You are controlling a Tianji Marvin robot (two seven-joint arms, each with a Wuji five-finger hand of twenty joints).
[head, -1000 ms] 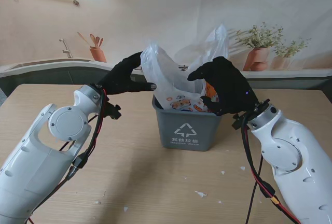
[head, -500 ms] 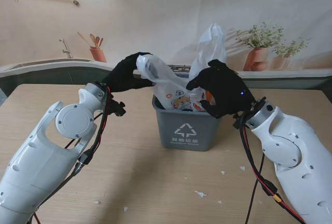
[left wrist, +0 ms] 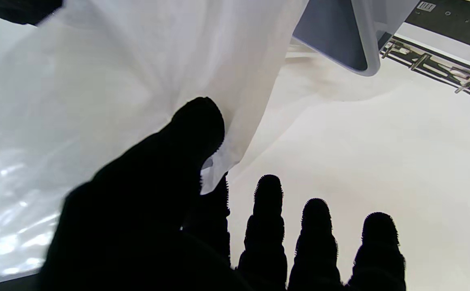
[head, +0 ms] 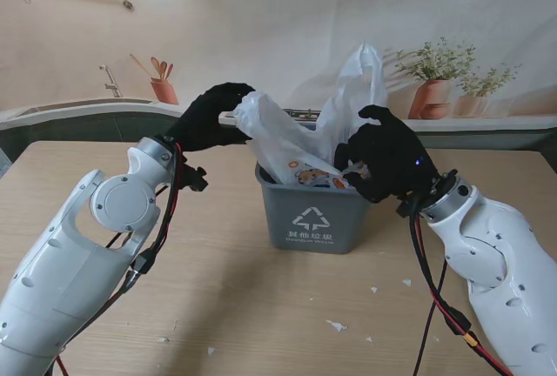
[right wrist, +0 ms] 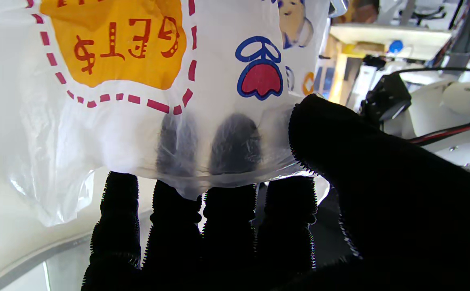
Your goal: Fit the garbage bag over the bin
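Plastic garbage bag (head: 278, 137) pinched in both hands

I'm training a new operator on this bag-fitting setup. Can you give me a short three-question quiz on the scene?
1. True or false: the garbage bag is already stretched over the whole rim of the bin.
2. Which hand pinches the bag's edge by the printed side: A) left hand B) right hand?
3. Fill in: the bin stands on a ____ table.

Key: 1 false; 2 B; 3 wooden.
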